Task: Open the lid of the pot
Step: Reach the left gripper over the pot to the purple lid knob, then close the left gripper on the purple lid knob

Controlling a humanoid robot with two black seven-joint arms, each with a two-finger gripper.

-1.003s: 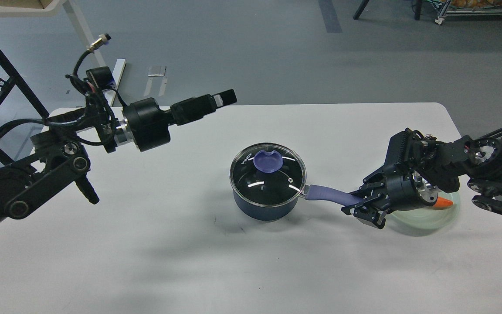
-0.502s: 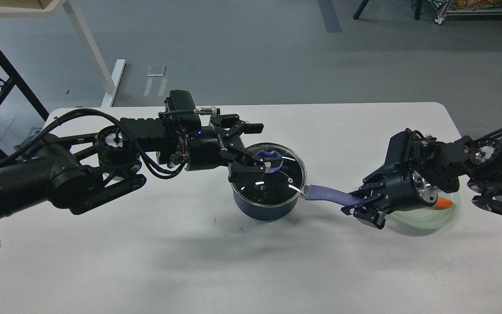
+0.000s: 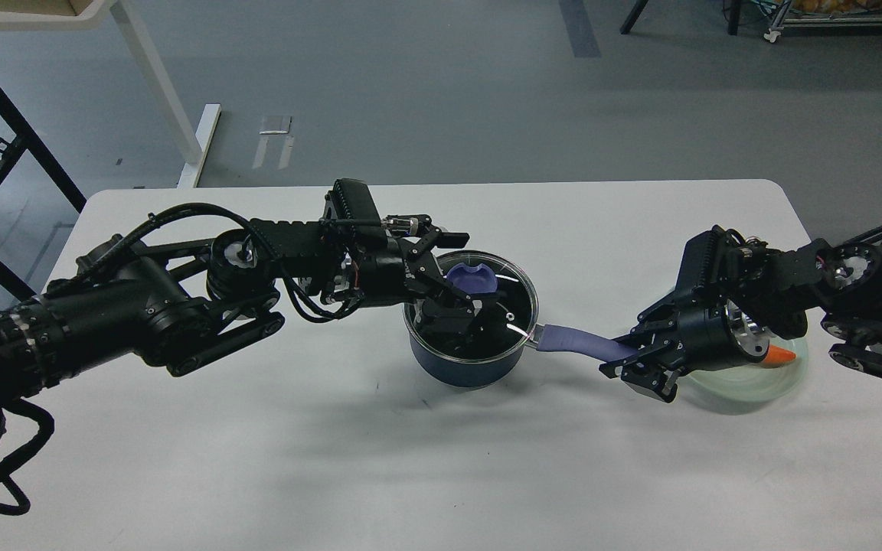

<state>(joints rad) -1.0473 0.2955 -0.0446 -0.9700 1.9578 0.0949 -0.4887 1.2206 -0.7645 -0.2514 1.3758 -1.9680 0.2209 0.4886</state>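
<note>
1. The white rectangular table [image 3: 334,459] carries all the items listed below; its near portion is bare.
2. The pale green translucent round plate [image 3: 747,386] lies at the right side of the table, partly hidden under the right arm. An orange carrot-like piece [image 3: 782,356] shows at the plate's far right rim; its full shape is hidden.
3. The right gripper [image 3: 635,361] sits just left of the plate. Its fingers are closed around the free end of the lilac straight pot handle [image 3: 579,341], one finger above the handle and one below.
4. The dark blue round saucepan [image 3: 462,366] stands near the table's centre, upright, with its handle pointing right toward the right gripper.
5. The clear glass round lid with a metal rim [image 3: 517,302] is seated on the saucepan, level and unlifted.
6. The lilac lid knob [image 3: 474,278] sits at the far-centre of the lid.
7. The left gripper [image 3: 452,295] reaches in from the left and hangs directly over the lid, at the knob's left and near side. Its fingers are spread apart; one finger [image 3: 429,237] sticks out beyond the lid's far-left rim, the others lie low over the glass. Contact with the knob or glass cannot be confirmed.
</note>
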